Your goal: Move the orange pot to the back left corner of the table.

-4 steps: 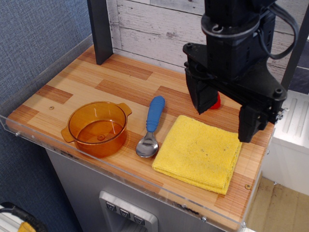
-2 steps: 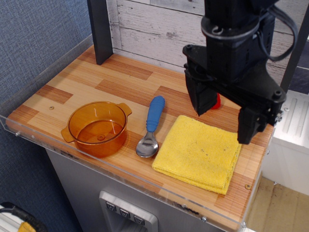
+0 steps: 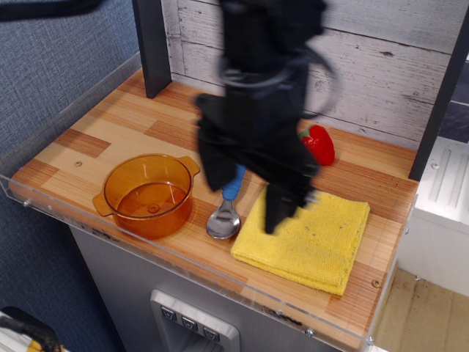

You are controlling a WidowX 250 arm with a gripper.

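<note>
Gripper point(image 3: 245, 198) swung from 3 o'clock side to tabletop point(image 3: 110, 121) centre above spoon point(image 3: 226, 213), fingers apart; we judge approach begun. Orange pot point(image 3: 148, 193) unmoved, at 7 o'clock near front edge.

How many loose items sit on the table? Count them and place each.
4: the orange pot front left, spoon beside it, yellow cloth front right, red strawberry at back. The arm may hide more.

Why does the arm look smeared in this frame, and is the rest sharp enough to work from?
In the observation.image view, the claw and arm are motion-blurred, but its jaws can still be seen to be open. The orange pot, spoon, yellow cloth and table are sharp. Lighting is even, with no strong glare.
</note>
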